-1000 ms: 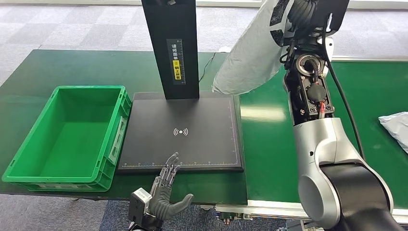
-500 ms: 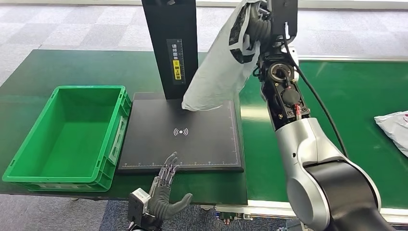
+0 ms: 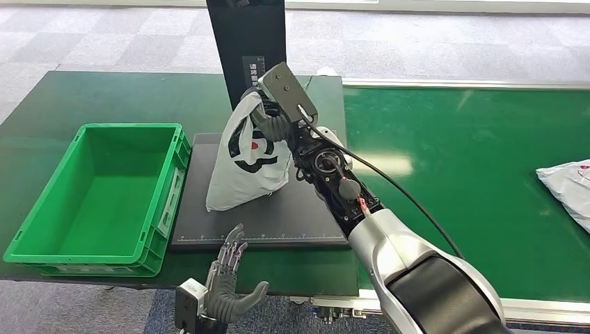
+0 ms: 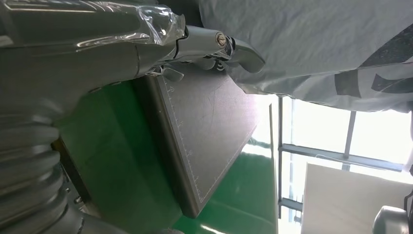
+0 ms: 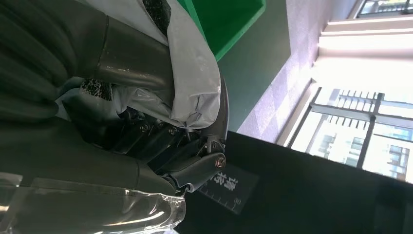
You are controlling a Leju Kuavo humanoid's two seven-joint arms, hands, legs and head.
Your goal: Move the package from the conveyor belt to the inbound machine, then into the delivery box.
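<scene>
My right hand [image 3: 273,120] grips the top of a grey plastic package [image 3: 245,156] with black and red print. The package hangs upright, its lower end on or just above the black inbound machine plate [image 3: 306,216], in front of the machine's black post [image 3: 245,42]. In the right wrist view my right hand [image 5: 160,141] holds the grey package [image 5: 187,87] folded over its fingers. My left hand [image 3: 226,278] stays at the table's front edge below the plate, fingers spread, holding nothing. In the left wrist view the package [image 4: 311,44] hangs over the plate [image 4: 209,117]. The green delivery box [image 3: 97,198] stands empty left of the plate.
The green conveyor belt [image 3: 473,174] runs to the right of the plate. A second grey package [image 3: 567,184] lies on the belt at the right edge. The dark green table [image 3: 104,97] carries the box and the machine.
My right arm has swung down and left from high over the belt, carrying the package to the machine plate. The left hand has barely moved. The second package has drifted slightly.
</scene>
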